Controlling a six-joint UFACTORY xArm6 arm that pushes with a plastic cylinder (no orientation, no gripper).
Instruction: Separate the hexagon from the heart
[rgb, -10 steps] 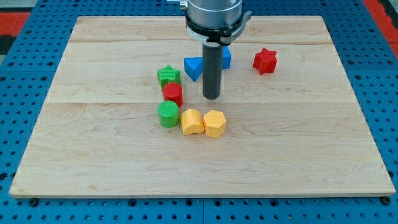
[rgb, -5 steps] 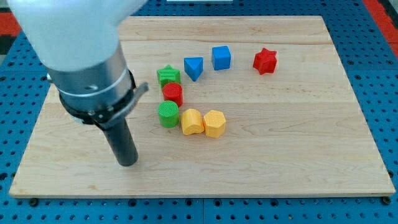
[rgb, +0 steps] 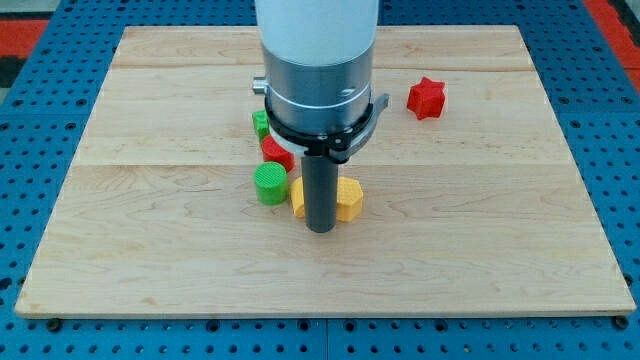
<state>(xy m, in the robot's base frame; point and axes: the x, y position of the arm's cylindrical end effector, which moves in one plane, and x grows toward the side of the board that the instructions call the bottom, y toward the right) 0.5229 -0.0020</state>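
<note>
the tip (rgb: 320, 229) sat on the near side of the yellow pair, right at the seam where the heart (rgb: 298, 200) on the left touched the hexagon (rgb: 348, 198) on the right, likely placed there to wedge them apart. there was no claw to open or close, only the rod. a green cylinder (rgb: 269, 184) stood just left of the heart.

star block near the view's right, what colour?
Red: the star block, clearest in the camera view.
</note>
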